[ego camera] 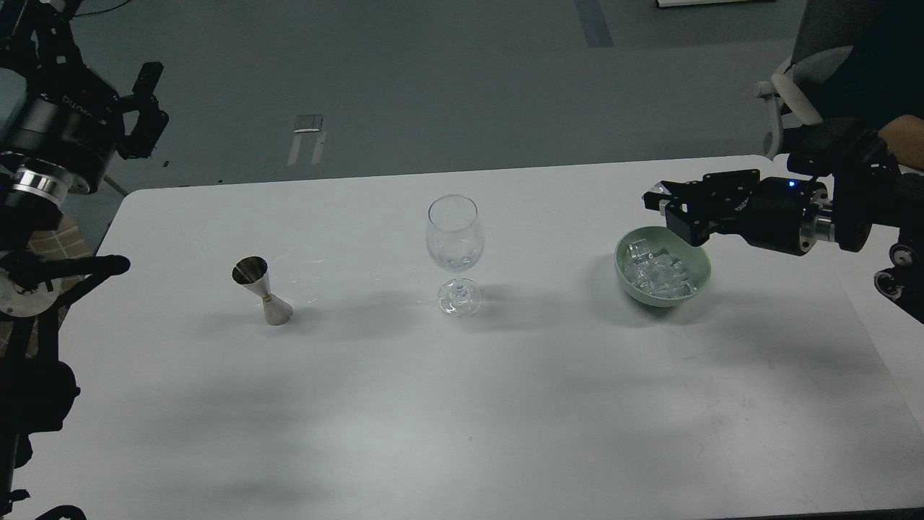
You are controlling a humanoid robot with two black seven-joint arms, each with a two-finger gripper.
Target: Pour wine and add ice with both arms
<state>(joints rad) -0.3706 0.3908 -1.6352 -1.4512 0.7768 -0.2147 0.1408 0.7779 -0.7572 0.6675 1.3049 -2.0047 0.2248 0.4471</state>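
Note:
A clear stemmed glass (455, 249) stands upright at the table's middle and looks empty. A pale green bowl (629, 278) to its right holds several clear ice cubes (658, 273). A steel jigger (261, 290) stands to the glass's left. My right gripper (663, 202) reaches in from the right and hovers just above the bowl's far rim, its fingers apart, with nothing clearly held. My left gripper (146, 112) is raised at the far left, off the table's edge and well away from the jigger. It is dark, and its fingers cannot be told apart.
The white table (462, 404) has rounded far corners. A grey chair (808, 72) stands behind the far right corner, close to my right arm. No bottle shows in view.

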